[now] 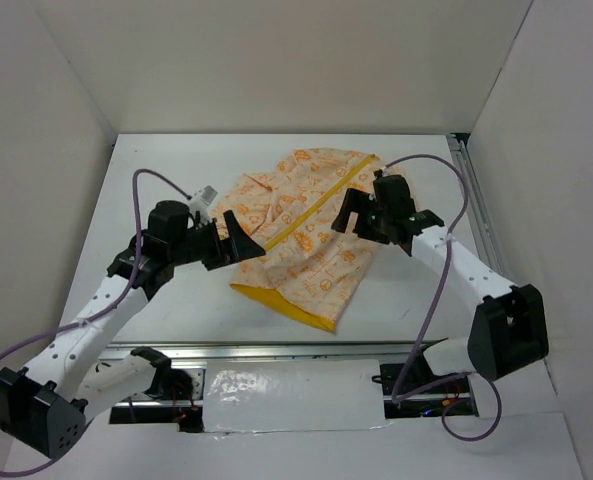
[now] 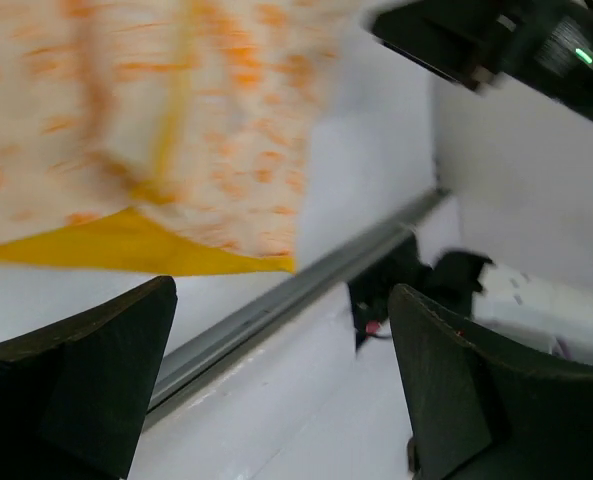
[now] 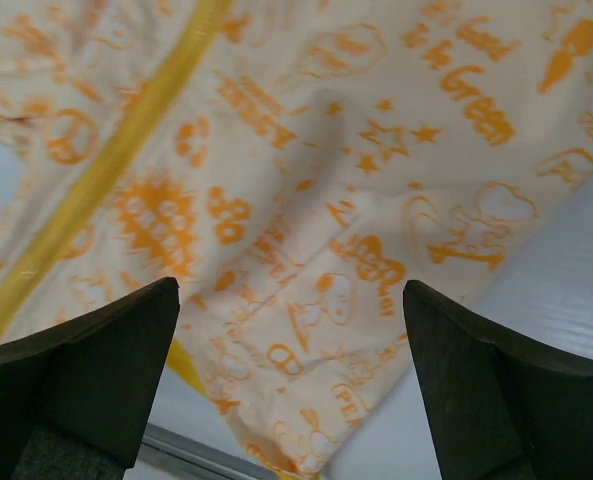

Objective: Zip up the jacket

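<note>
My left tool (image 1: 238, 238) and right tool (image 1: 354, 215) both hang released, jaws wide, gripping nothing, one at each side of the jacket (image 1: 306, 235). It lies rumpled on the desk (image 1: 166, 300). The fabric is cream with orange print, a yellow zipper strip (image 1: 311, 208) runs diagonally, and yellow lining (image 1: 276, 300) shows at the near hem.

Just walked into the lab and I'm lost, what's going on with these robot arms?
A small cream fabric jacket with an orange print lies on the white table, to be zipped up by a two-armed robot. Neither hand holds it: the left hand is open at the jacket's left edge, and the right hand hovers open over its right side. The yellow zipper strip runs diagonally down the front; whether it is fully zipped is hard to tell.
</note>
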Robot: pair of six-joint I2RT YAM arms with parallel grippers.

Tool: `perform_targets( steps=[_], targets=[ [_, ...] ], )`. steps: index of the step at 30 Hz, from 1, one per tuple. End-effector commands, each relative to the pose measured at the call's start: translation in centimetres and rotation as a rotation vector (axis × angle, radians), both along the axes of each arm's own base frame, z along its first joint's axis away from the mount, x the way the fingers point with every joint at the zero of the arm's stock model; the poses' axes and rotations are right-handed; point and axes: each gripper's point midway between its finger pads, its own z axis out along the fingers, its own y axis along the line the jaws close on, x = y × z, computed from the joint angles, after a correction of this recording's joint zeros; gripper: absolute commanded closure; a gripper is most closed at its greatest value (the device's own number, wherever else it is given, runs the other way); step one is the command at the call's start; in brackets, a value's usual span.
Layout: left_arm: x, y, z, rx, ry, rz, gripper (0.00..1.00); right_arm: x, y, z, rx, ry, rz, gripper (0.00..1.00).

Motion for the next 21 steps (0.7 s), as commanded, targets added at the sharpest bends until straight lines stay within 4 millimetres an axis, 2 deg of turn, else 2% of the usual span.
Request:
perform_targets(
  steps=[1, 3, 5, 6, 8, 9, 10, 11, 13, 14, 15, 16, 17, 19, 20, 21],
  targets=[
    [-1.0, -5.7, 8.5, -0.161, -0.344, -0.322, 0.01, 1.9, 1.5, 6.6, 0.122, -0.221, -0.010, 0.00],
    [-0.7, -7.4, 8.0, -0.152, -0.320, -0.353, 0.01, 2.1, 0.8, 6.1, 0.138, -0.217, -0.045, 0.00],
    [0.4, -9.2, 6.4, -0.137, -0.269, -0.397, 0.01, 2.1, 1.0, 6.0, 0.184, -0.221, -0.033, 0.00],
    [1.2, -10.2, 4.6, -0.117, -0.223, -0.416, 0.01, 2.5, 1.3, 5.8, 0.213, -0.239, -0.020, 0.00],
    [2.5, -11.0, 2.7, -0.098, -0.163, -0.403, 0.01, 2.7, 1.8, 5.7, 0.273, -0.233, -0.006, 0.00],
    [4.2, -11.2, 0.8, -0.058, -0.112, -0.362, 0.01, 3.3, 1.5, 5.2, 0.292, -0.214, -0.021, 0.00],
    [5.3, -11.1, -0.2, -0.031, -0.086, -0.327, 0.01, 3.4, 1.4, 5.1, 0.301, -0.206, -0.020, 0.00],
    [6.9, -10.6, -2.5, 0.023, -0.034, -0.273, 0.01, 3.4, 1.5, 5.0, 0.310, -0.211, -0.001, 0.00],
    [7.8, -9.8, -4.4, 0.048, 0.026, -0.251, 0.01, 3.4, 0.8, 4.9, 0.291, -0.217, -0.029, 0.00],
    [8.6, -8.8, -5.1, 0.051, 0.050, -0.227, 0.01, 3.2, 0.3, 4.6, 0.275, -0.215, -0.043, 0.00],
    [8.6, -8.1, -6.8, 0.066, 0.091, -0.208, 0.01, 3.1, -0.4, 5.3, 0.264, -0.237, -0.064, 0.00],
    [8.7, -7.3, -7.5, 0.077, 0.115, -0.184, 0.01, 3.0, -1.0, 5.5, 0.254, -0.244, -0.081, 0.00],
    [9.1, -5.8, -8.6, 0.091, 0.148, -0.135, 0.01, 2.6, -1.8, 6.5, 0.240, -0.278, -0.094, 0.00],
    [9.5, -4.1, -9.2, 0.100, 0.166, -0.088, 0.01, 1.8, -2.5, 6.8, 0.225, -0.304, -0.106, 0.00],
    [9.6, -3.4, -9.3, 0.108, 0.168, -0.066, 0.01, 1.2, -3.1, 8.3, 0.215, -0.358, -0.122, 0.00],
    [9.9, -3.1, -9.1, 0.109, 0.154, -0.064, 0.01, 0.9, -3.6, 8.9, 0.207, -0.381, -0.138, 0.00]
  ],
)
